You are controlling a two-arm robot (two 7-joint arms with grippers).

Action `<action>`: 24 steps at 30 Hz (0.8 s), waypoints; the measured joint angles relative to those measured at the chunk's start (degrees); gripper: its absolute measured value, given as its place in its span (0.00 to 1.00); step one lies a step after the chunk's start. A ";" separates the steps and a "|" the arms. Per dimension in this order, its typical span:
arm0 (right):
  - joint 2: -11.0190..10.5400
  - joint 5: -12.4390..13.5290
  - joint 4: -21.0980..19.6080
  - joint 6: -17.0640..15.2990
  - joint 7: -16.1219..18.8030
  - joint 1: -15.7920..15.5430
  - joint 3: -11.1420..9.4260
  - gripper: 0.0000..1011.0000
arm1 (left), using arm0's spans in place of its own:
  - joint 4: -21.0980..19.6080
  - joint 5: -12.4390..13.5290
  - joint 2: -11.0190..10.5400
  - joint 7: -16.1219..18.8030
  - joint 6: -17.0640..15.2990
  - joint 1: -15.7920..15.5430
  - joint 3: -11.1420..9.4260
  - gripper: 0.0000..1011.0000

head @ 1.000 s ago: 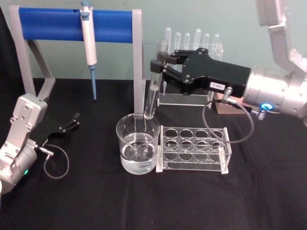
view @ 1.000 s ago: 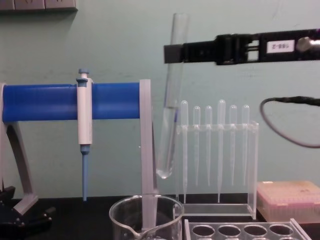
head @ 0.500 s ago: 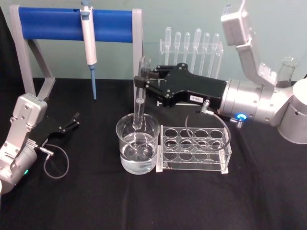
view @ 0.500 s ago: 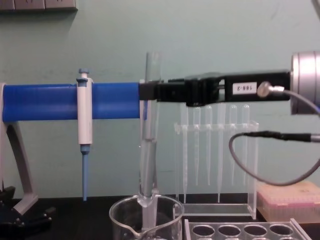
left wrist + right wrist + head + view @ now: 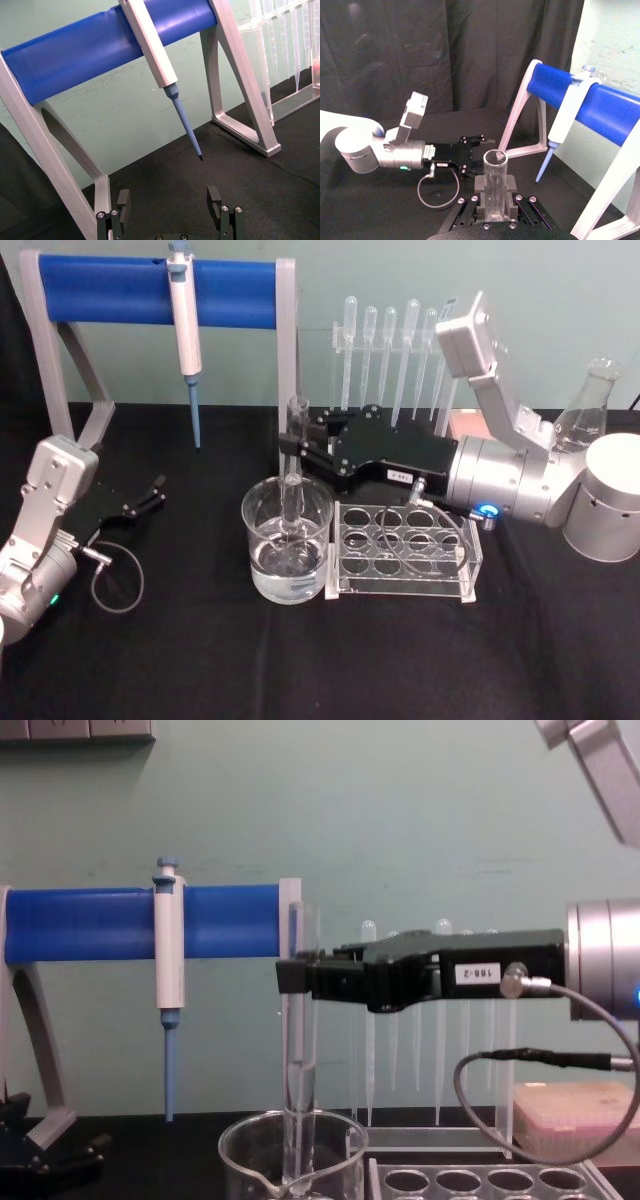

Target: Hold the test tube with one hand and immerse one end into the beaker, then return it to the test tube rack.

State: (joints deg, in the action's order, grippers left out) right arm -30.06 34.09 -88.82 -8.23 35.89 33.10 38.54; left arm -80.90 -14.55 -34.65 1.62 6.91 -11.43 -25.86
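The test tube (image 5: 295, 420) stands upright, clear glass with a little liquid inside. My right gripper (image 5: 297, 452) is shut on its upper part, reaching in from the right. The tube's lower end is down inside the beaker (image 5: 262, 575), a wide clear glass holding water. In the chest view the test tube (image 5: 300, 1060) passes below the beaker (image 5: 240, 1145) rim, with the right gripper (image 5: 296, 975) level across it. The right wrist view looks down the test tube (image 5: 495, 182) between the jaws. My left gripper (image 5: 150, 492) rests open on the black cloth at the left, also seen open (image 5: 169, 200).
A blue-barred stand (image 5: 150, 290) holds a white-and-blue pipettor (image 5: 185, 330) behind the beaker. A clear rack with round holes (image 5: 405, 550) sits right beside the beaker. Plastic pipettes (image 5: 400, 340) hang behind the arm. A glass flask (image 5: 585, 415) stands at the far right.
My right gripper has come down and slightly left with the test tube. The tube has gone from tilted above the beaker to upright with its lower end inside it. The left arm has not moved.
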 joint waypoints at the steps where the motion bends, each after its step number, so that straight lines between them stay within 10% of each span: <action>1: 0.09 -0.17 0.15 0.08 0.06 -0.09 0.02 0.24 | 0.00 0.00 0.00 0.00 0.00 0.00 0.00 0.99; 24: 2.91 -4.11 4.46 2.09 0.15 -2.33 -0.32 0.24 | 0.00 0.00 0.00 0.00 0.00 0.00 0.00 0.99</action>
State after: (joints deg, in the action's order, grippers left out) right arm -27.15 29.98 -84.36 -6.14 36.05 30.78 38.23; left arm -80.90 -14.55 -34.64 1.62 6.91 -11.43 -25.86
